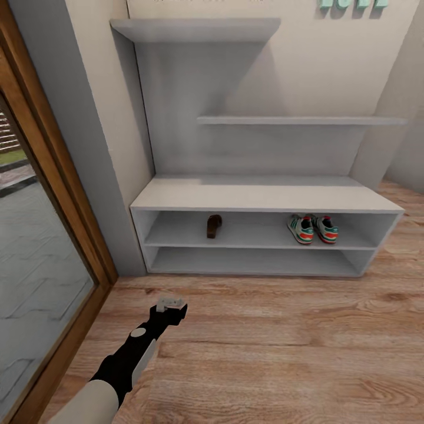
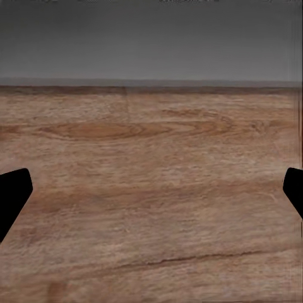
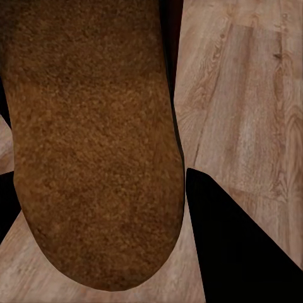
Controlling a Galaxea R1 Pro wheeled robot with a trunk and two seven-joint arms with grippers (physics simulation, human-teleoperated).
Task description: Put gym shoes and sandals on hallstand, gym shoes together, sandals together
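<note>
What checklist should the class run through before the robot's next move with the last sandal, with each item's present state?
1. Gym shoes side by side on the rack's upper shelf: ok.
2. One sandal on that shelf, with bare shelf beside it: ok.
3. Second sandal held: it sits between the right gripper's jaws above the floor, but contact cannot be made out: cannot tell.
4. Both sandals next to each other on the rack: not ok, one is off it.
5. Left gripper free: ok, jaws wide apart over bare floor.
6. Path to the rack: ok, no object on the floor in the head view.
</note>
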